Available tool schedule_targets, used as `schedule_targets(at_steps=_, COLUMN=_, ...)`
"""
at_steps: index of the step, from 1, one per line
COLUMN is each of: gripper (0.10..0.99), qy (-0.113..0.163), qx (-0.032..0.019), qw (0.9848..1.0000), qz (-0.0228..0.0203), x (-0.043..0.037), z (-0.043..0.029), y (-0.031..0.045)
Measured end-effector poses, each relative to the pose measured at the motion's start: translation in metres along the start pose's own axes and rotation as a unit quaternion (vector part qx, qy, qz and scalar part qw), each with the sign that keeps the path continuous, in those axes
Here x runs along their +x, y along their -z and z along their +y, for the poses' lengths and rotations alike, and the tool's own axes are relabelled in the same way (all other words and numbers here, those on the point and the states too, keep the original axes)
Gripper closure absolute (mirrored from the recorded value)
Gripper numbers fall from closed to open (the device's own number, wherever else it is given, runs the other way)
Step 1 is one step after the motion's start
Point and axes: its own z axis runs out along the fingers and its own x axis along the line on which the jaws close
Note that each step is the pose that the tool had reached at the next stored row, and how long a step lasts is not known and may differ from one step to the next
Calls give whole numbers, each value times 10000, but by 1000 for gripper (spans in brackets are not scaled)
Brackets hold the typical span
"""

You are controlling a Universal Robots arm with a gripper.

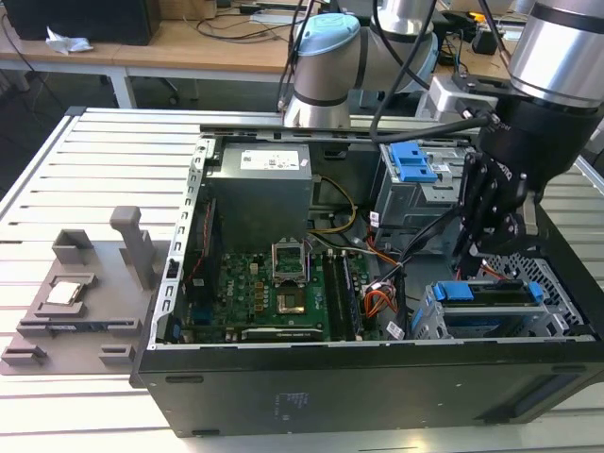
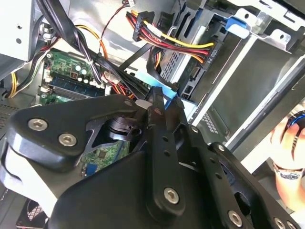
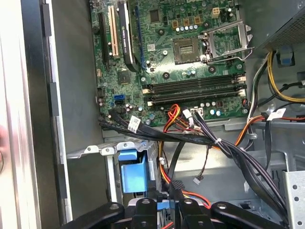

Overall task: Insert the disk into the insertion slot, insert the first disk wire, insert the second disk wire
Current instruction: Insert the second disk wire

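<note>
Gripper (image 1: 472, 253) hangs low inside the open computer case, just above the silver drive cage at the exterior view's right. Its fingers (image 3: 145, 210) stand close together. In the first wrist view a black wire (image 3: 175, 185) with a small plug seems to be between them, not yet pinched. I judge it is one of the disk wires, but which one I cannot tell.

The disk (image 1: 491, 294) already lies in the insertion slot (image 1: 427, 319), with its blue carrier showing at the open side of the cage. So the work now seems to be on the wires.

To do this step well, the plug should meet the socket on the disk straight, not tilted. It should be pressed gently, because such a plug probably goes in one way only. The wire looks stiff and may turn in the grip. The bundle of cables (image 3: 214, 142) crossing near the cage could catch on the gripper, so slow and small moves are wiser.
</note>
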Motion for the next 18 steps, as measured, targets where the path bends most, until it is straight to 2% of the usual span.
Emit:
schedule_targets(at_steps=6, gripper=831, qy=0, qx=1, qw=10000, qz=10, x=-11, z=-3, y=-81)
schedule_targets(at_steps=7, gripper=831, qy=-1, qx=3, qw=10000, qz=28, x=-12, z=-3, y=-83)
schedule_targets(at_steps=10, gripper=831, qy=-2, qx=4, qw=10000, qz=32, x=-11, z=-3, y=-83)
schedule_targets(at_steps=11, gripper=847, qy=-2, qx=3, qw=10000, qz=32, x=-11, z=-3, y=-83)
schedule_targets(at_steps=13, gripper=957, qy=-2, qx=3, qw=10000, qz=32, x=-11, z=-3, y=-83)
schedule_targets(at_steps=18, gripper=957, qy=-2, qx=4, qw=10000, qz=34, x=-11, z=-3, y=-83)
